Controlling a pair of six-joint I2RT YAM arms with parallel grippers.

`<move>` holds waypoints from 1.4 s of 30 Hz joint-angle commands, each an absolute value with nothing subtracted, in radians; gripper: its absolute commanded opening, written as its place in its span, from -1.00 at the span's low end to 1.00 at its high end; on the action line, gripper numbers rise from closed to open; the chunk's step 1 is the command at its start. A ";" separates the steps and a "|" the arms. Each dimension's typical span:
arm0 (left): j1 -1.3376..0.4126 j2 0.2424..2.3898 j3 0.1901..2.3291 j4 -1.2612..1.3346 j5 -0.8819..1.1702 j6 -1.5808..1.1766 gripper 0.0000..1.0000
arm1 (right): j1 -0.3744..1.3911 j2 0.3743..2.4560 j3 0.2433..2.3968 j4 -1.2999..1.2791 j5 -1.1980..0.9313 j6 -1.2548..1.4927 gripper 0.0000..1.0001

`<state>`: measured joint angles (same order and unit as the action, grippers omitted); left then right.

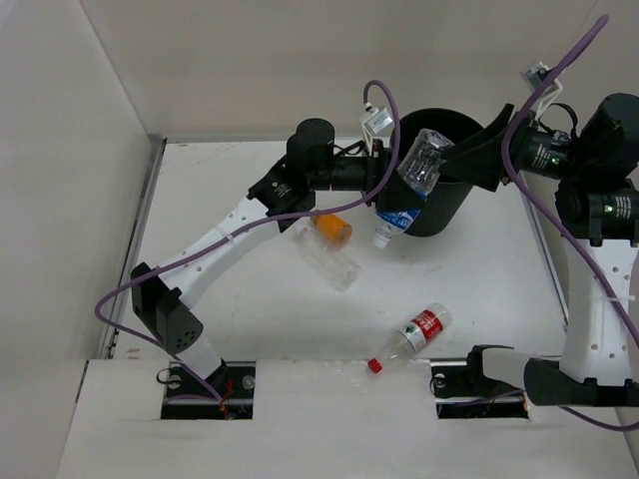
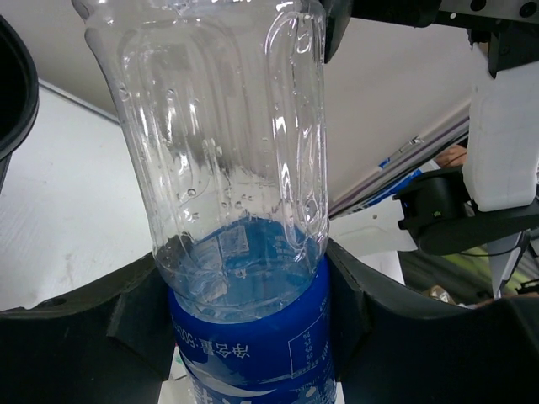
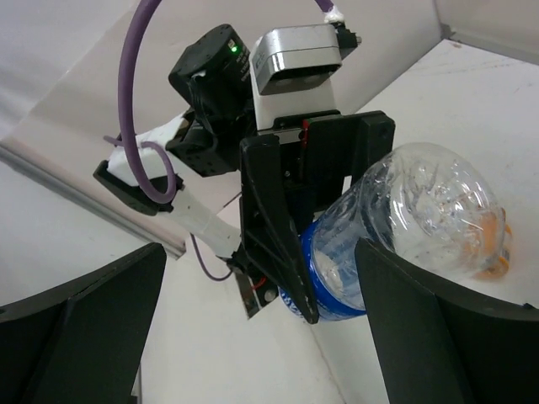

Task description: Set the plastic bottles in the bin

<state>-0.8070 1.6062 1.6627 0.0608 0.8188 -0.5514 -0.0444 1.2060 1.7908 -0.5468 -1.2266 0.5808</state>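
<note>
Your white table (image 1: 220, 200) carries the black bin (image 1: 446, 205); left of it, orange bottle (image 1: 332, 230) and clear bottle (image 1: 329, 257); nearer, red-label bottle (image 1: 414, 337).

Left gripper (image 2: 248, 307) is clamped on the bottle (image 2: 227, 168) at its blue label, with black fingers (image 2: 387, 337) pressing either side. The clear body extends up toward the camera, droplets inside. Bin (image 2: 15, 93) rim shows at left edge. White table (image 2: 67, 219) lies behind. Right arm (image 2: 501, 126) is at upper right.

Matte white bench (image 1: 250, 319), closed in by plain off-white panels along the far edge (image 1: 260, 60) and the left edge (image 1: 60, 200). Thin grey metal strip (image 1: 140, 249) down the left edge. Two dark rectangular cutouts (image 1: 195, 407) at the near edge. Soft, even light, faint shadows.
</note>
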 commanded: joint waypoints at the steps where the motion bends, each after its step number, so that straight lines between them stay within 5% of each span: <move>1: -0.805 1.523 1.698 0.137 0.853 -0.552 -0.64 | -0.054 1.221 1.790 -0.465 -1.187 0.563 1.00; 23: -0.806 1.505 1.669 0.144 0.848 -0.546 -0.66 | 0.045 1.293 1.867 -0.620 -1.048 0.400 1.00; 24: -0.814 1.506 1.669 0.146 0.848 -0.546 -0.65 | 0.053 1.295 1.867 -0.617 -1.046 0.400 0.96; 27: -0.826 1.516 1.674 0.155 0.847 -0.546 -0.58 | 0.064 1.299 1.862 -0.615 -1.045 0.399 0.42; 31: -0.835 1.539 1.689 0.155 0.841 -0.546 -0.51 | 0.064 1.312 1.858 -0.595 -1.037 0.402 0.07; 36: -0.841 1.555 1.697 0.160 0.828 -0.546 -0.04 | 0.067 1.322 1.858 -0.580 -1.022 0.403 -0.67; 39: -0.829 1.552 1.690 0.155 0.796 -0.545 1.00 | 0.067 1.330 1.858 -0.578 -0.985 0.387 -0.89; 42: -0.802 1.545 1.687 0.146 0.793 -0.531 1.00 | 0.067 1.347 1.870 -0.586 -0.893 0.327 -0.92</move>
